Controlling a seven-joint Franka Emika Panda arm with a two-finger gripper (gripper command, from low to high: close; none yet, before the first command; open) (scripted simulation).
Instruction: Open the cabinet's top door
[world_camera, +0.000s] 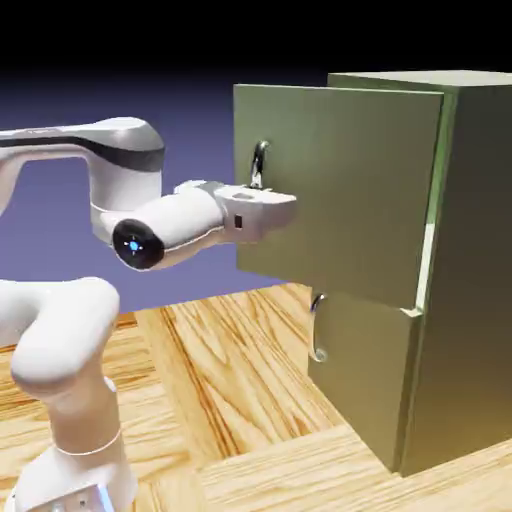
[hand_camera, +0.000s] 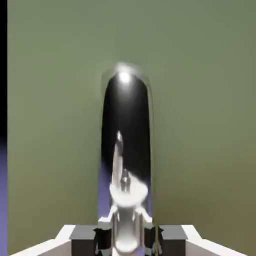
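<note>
From the exterior view we see the top door (world_camera: 335, 190) swung ajar off the cabinet (world_camera: 465, 270), above the shorter door (world_camera: 365, 385). The hand view shows our gripper (hand_camera: 126, 235) clamped on its silver handle (hand_camera: 126, 130).

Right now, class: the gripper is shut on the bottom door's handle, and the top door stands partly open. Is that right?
Not quite. The gripper is shut on the top door's handle, not the bottom door's handle, as the exterior view shows. The top door does stand partly open.
</note>
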